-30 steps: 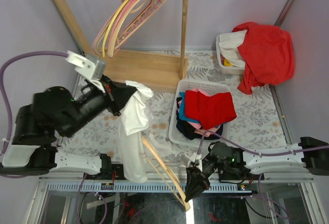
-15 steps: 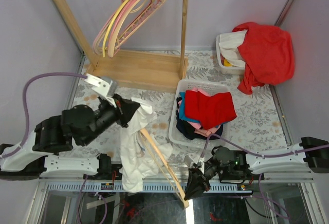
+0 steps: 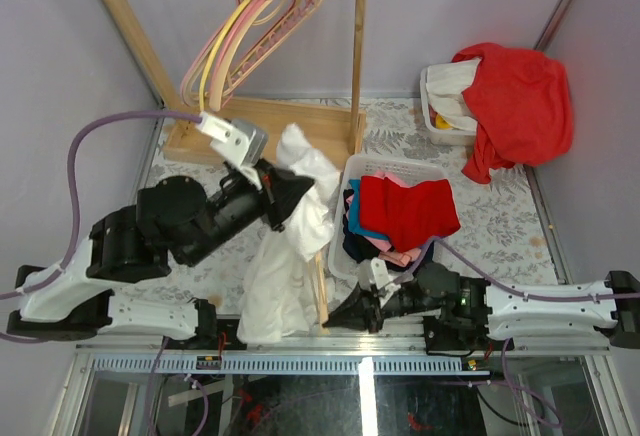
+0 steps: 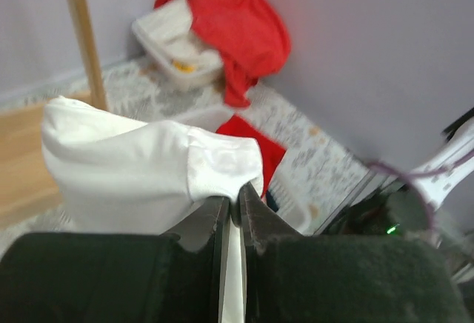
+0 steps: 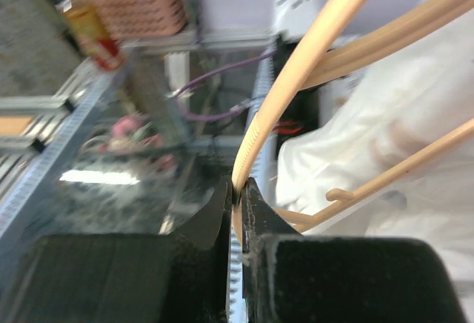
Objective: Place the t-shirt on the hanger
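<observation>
We note the left gripper [image 4: 235, 198] with its jaws pressed together on a fold of the white t-shirt [image 4: 141, 167]. The cloth bunches just above and ahead of the fingertips, and the rest hangs loose below them. The right gripper [image 5: 238, 188] is clamped on one thin bar of the beige hanger [image 5: 304, 64], which rises up and away from its fingers; in the right wrist view the t-shirt lies just right of that gripper, draped against the hanger's other bars.

Wooden rack [image 3: 357, 56], pink hangers [image 3: 298, 2], clothes basket [image 3: 337, 241]
</observation>
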Robot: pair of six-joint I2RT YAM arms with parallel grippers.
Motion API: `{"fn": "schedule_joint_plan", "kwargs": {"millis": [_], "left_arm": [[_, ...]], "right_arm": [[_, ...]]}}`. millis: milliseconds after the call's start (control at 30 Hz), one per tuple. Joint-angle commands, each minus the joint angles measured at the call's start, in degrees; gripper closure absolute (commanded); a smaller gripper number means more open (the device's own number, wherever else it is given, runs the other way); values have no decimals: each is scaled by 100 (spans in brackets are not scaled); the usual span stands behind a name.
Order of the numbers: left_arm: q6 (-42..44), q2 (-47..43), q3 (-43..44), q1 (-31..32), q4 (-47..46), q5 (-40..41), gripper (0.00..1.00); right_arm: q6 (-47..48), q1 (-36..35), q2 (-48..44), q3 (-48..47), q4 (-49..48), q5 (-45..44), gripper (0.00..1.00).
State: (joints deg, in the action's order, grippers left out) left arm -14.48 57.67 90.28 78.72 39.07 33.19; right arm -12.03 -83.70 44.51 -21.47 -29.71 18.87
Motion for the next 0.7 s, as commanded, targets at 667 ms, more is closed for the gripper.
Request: {"fn": "schedule_joint_plan", "kwargs": {"millis": [667], "left_arm": [[-945, -753, -1026, 28, 417, 1595, 90]], "right_arm": [[-911, 680, -1909, 378, 921, 676, 100]]}}
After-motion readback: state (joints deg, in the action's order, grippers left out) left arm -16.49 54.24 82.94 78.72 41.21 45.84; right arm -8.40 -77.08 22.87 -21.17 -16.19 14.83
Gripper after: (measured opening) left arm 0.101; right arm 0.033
